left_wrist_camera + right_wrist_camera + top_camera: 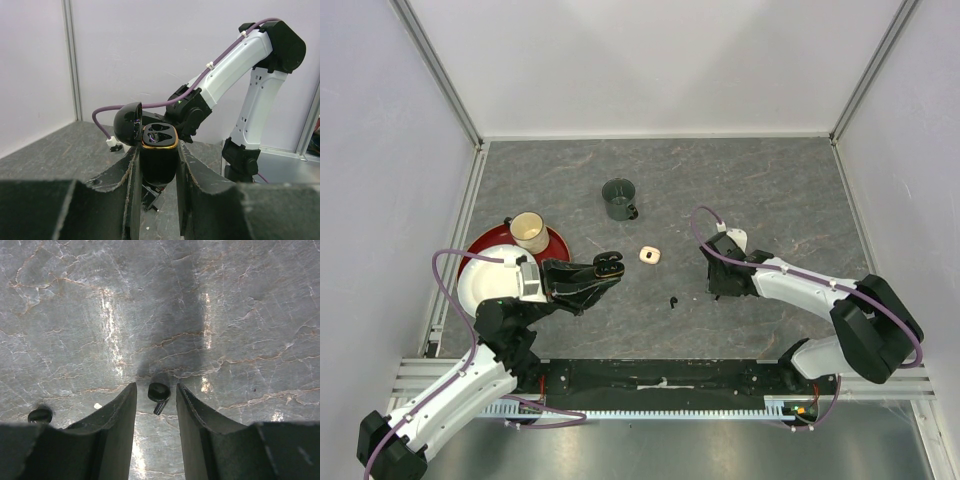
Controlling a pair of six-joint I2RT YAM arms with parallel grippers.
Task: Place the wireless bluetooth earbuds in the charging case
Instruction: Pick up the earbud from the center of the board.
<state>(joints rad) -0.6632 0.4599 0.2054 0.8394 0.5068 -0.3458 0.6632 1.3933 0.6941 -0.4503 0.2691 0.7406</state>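
My left gripper (610, 266) is shut on a black charging case (159, 159) with a gold rim and holds it upright above the table, its lid (127, 124) open to the left. Its two sockets look empty. My right gripper (155, 387) is open and low over the table. A black stemmed earbud (159, 392) lies on the table between its fingers, touching neither. A second black earbud (40, 415) lies to the left, and also shows in the top view (673, 301). A small cream-white item (651, 256) lies mid-table; I cannot make out any cream earbuds.
A dark green mug (620, 198) stands at the back centre. A red plate (558, 243) at the left holds a white bowl (485, 280) and a cream cup (529, 231). The right arm (235, 65) stands just beyond the held case.
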